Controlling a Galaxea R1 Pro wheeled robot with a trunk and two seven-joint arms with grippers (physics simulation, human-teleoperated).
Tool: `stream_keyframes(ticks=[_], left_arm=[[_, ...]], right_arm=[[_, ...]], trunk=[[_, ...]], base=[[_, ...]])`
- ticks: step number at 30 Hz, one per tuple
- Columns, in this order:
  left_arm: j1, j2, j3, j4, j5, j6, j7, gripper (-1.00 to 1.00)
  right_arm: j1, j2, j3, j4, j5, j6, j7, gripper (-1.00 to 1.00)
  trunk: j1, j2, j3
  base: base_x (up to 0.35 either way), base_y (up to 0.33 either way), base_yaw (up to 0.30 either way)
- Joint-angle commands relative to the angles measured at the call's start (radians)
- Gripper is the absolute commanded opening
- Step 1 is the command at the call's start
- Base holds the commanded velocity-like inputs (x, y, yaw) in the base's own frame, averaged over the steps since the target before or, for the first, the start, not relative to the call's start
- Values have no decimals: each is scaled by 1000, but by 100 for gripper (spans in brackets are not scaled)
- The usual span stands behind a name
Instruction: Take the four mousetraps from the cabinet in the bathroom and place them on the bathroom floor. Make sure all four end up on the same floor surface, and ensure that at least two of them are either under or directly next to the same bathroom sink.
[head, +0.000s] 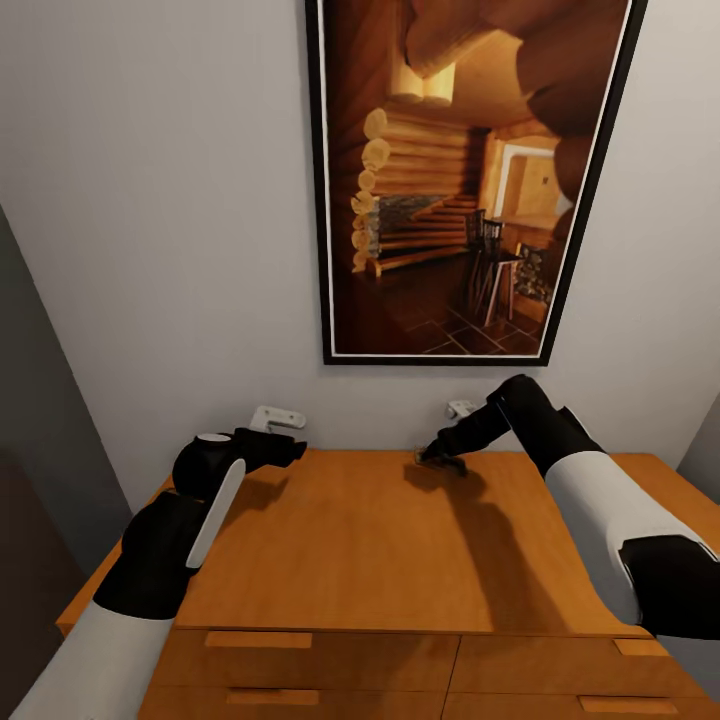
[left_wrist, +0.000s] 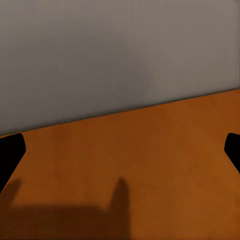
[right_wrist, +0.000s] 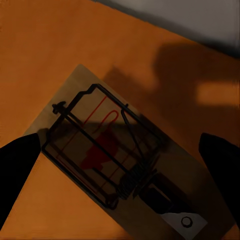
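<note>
One mousetrap (right_wrist: 115, 160), a tan board with dark wire and a red spot, lies flat on the orange-brown cabinet (head: 350, 560) near its back edge. My right gripper (head: 440, 458) hovers just over the mousetrap (head: 421, 457) there. In the right wrist view the right gripper (right_wrist: 119, 150) is open, one dark finger on each side of the board and neither touching it. My left gripper (head: 290, 450) is at the cabinet's back left corner. Its wrist view shows the left gripper (left_wrist: 125, 145) open over bare cabinet top (left_wrist: 125, 175), nothing between the fingers.
A large black-framed picture (head: 460, 180) of a log interior hangs on the grey wall (left_wrist: 120, 50) right behind the cabinet. Drawer fronts with flat wooden pulls (head: 258, 640) face me below the top. A dark wall panel (head: 30, 420) stands at the left.
</note>
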Motion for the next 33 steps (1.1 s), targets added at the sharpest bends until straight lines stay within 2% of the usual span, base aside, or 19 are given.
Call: stream_keyframes(ticks=[1,9,14,18,33], left_arm=[[-1,1,-1,-1,9,4,8,100],[-1,1,1,1,9,4,9,100],[-1,1,26,2,10,4,10,100],[-1,-1,37,4,10,4,10,100],[-1,-4,41,6,16,4,10,100]], right_arm=[[-1,0,3,-1,10,2,11,-100],[3,14,1,4,9,2,12,-100],[11,16,1,5,11,2,11,-100],[12,13,1,3,13,2,9,-100],[13,2,-2,2,11,2,16,-100]], trunk=[[0,-1,-1],[0,-1,-1],[0,-1,-1],[0,-1,-1],[0,-1,-1]], base=[[0,0,0],[0,0,0],[0,0,0],[0,0,0],[0,0,0]])
